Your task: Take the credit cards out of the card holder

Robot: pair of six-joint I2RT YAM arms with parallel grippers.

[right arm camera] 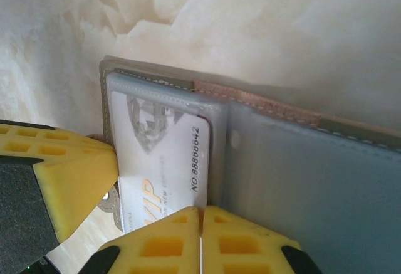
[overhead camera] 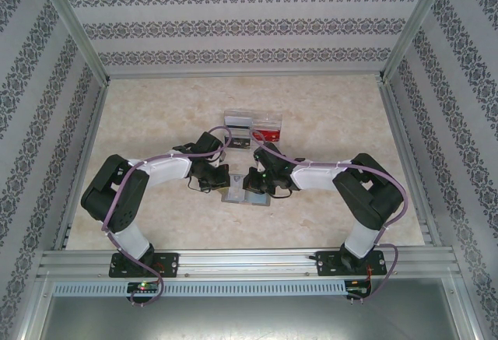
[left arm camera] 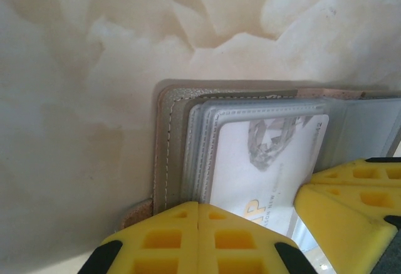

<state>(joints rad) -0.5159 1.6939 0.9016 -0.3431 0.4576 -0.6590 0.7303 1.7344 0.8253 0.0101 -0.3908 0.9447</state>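
Both pairs of fingers closed: left gripper (left arm camera: 198,214) at the near edge of the open card holder (left arm camera: 166,136), right gripper (right arm camera: 200,217) at the near end of the white credit card (right arm camera: 164,155) ahead of its tips, which looks like light, stiff, slick plastic in a floppy sleeve, so pinch that end.

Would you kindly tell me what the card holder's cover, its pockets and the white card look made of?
Card holder's cover: probably leather or imitation, matte taupe, stitched edge. Pockets: translucent frosted plastic, the card showing through. White card: likely smooth rigid plastic, printed number and gold letters.
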